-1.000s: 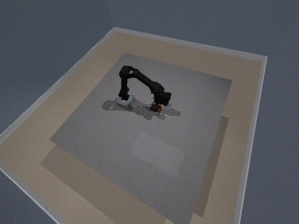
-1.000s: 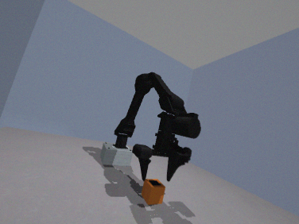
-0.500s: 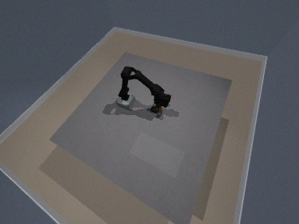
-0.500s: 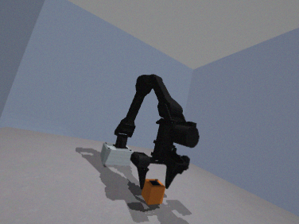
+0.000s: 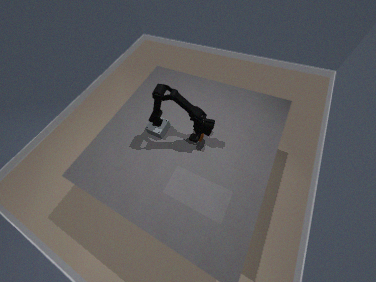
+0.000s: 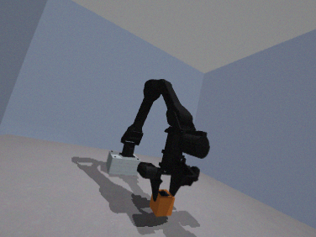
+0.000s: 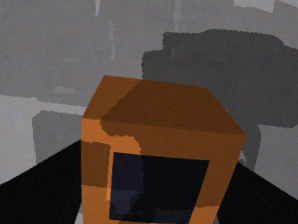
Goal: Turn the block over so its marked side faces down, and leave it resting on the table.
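Observation:
The orange block (image 5: 202,136) (image 6: 163,207) (image 7: 165,107) stands on the table (image 5: 125,175). Its marked side, with a dark square (image 6: 164,193) (image 7: 160,185), faces up toward the wrist camera. My gripper (image 5: 198,138) (image 6: 164,197) (image 7: 153,156) points down and is shut on the block, with one finger against each of two opposite sides. In the wrist view the black fingers meet the block's left and right sides, and the lower end of its top face is cut off by the frame. In the top view the fingers and arm hide most of the block.
The arm's pale base box (image 5: 159,131) (image 6: 122,164) stands behind the block, to its left in the top and exterior views. A slightly lighter rectangle (image 5: 197,195) lies on the table in front of the arm in the top view. Shadows of the arm fall around the block.

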### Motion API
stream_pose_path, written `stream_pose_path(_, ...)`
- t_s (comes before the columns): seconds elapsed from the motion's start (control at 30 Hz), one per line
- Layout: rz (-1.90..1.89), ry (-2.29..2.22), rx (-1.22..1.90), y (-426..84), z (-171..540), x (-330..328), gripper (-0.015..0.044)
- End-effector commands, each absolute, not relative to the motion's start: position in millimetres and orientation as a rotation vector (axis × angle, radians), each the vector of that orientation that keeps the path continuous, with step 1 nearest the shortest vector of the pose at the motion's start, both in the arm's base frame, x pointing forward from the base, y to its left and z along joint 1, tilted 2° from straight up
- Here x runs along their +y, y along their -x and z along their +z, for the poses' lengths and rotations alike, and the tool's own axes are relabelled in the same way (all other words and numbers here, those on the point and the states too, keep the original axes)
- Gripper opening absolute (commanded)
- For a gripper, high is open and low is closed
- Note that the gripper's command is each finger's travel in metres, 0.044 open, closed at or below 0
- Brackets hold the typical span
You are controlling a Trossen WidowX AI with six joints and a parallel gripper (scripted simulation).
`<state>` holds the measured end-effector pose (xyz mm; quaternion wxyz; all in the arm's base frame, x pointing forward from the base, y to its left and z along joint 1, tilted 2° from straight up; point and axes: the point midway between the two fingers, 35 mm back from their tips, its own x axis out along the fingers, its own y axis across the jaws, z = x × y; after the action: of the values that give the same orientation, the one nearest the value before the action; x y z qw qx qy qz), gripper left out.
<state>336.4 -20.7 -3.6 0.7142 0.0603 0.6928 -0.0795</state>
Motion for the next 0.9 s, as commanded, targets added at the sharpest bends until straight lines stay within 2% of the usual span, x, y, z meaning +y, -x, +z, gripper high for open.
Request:
stream_pose_path(0.0, -0.171, -0.133, 1.537, -336, -4, -20, 0.0203)
stream_pose_path(0.4, -0.171, -0.133, 1.537, -336, -4, -20, 0.0123)
stream_pose_path(0.57, -0.171, -0.134, 1.537, -336, 21, -19, 0.0000)
stream_pose_path(0.87, -0.173, -0.126, 1.481, -336, 23, -19, 0.0000)
